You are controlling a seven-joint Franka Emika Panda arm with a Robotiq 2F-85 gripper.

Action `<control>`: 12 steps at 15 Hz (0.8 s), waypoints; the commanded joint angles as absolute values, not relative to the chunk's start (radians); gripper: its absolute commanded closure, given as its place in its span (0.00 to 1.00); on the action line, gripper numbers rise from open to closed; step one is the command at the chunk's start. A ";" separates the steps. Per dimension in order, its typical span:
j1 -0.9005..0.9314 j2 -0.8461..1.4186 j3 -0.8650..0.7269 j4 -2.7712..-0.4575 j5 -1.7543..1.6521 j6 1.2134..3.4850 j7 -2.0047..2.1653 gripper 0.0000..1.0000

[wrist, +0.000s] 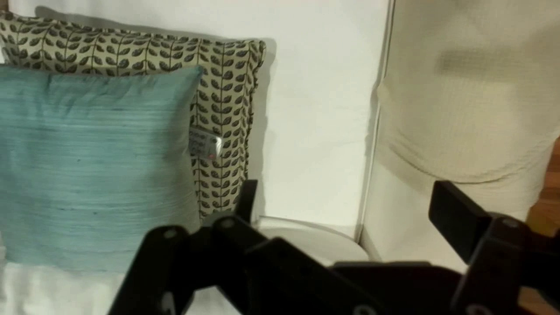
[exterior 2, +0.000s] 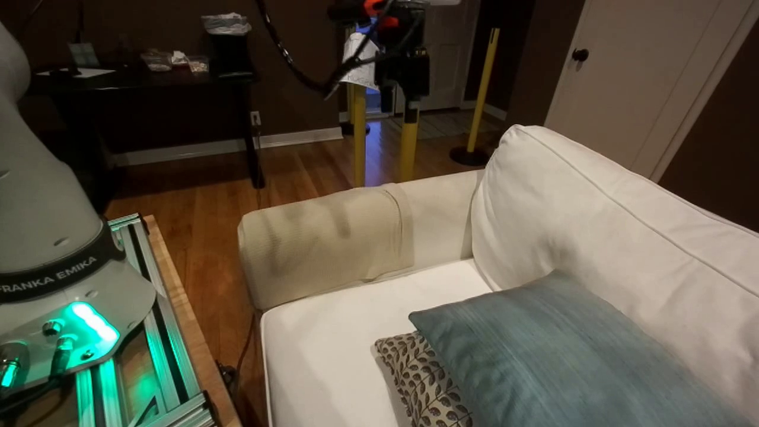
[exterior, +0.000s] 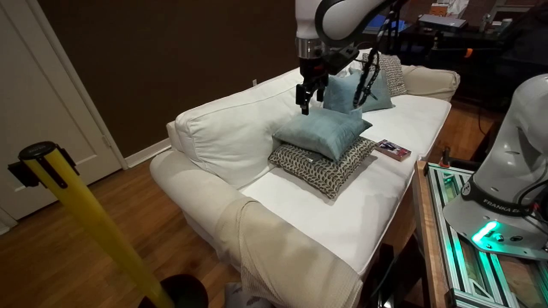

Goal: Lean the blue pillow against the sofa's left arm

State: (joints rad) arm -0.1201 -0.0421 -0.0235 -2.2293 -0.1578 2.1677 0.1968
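The blue pillow (exterior: 321, 130) lies flat and slightly tilted on top of the leaf-patterned pillow (exterior: 325, 173). It also shows large in an exterior view (exterior 2: 575, 350) and at the left of the wrist view (wrist: 96, 166). The sofa's left arm (exterior: 192, 186) is the rounded cream end, also seen in an exterior view (exterior 2: 445, 207) and at the right of the wrist view (wrist: 402, 214). A beige throw covers part of it. My gripper (exterior: 312, 103) is open and empty, raised above the sofa. In the wrist view its fingers (wrist: 345, 197) straddle the gap between pillows and arm.
White back cushions (exterior: 239, 128) run along the sofa's rear. Two light-blue pillows (exterior: 342, 92) and a grey patterned pillow (exterior: 391, 72) lean at the far end. A small book or box (exterior: 393, 149) lies on the seat. A yellow post (exterior: 94, 214) stands outside the arm.
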 commanded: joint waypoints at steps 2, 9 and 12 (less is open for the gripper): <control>-0.132 0.206 -0.095 -2.028 -0.263 2.231 0.206 0.00; -0.158 0.456 -0.202 -1.870 -0.275 2.358 0.174 0.00; -0.182 0.538 -0.227 -1.835 -0.254 2.413 0.147 0.00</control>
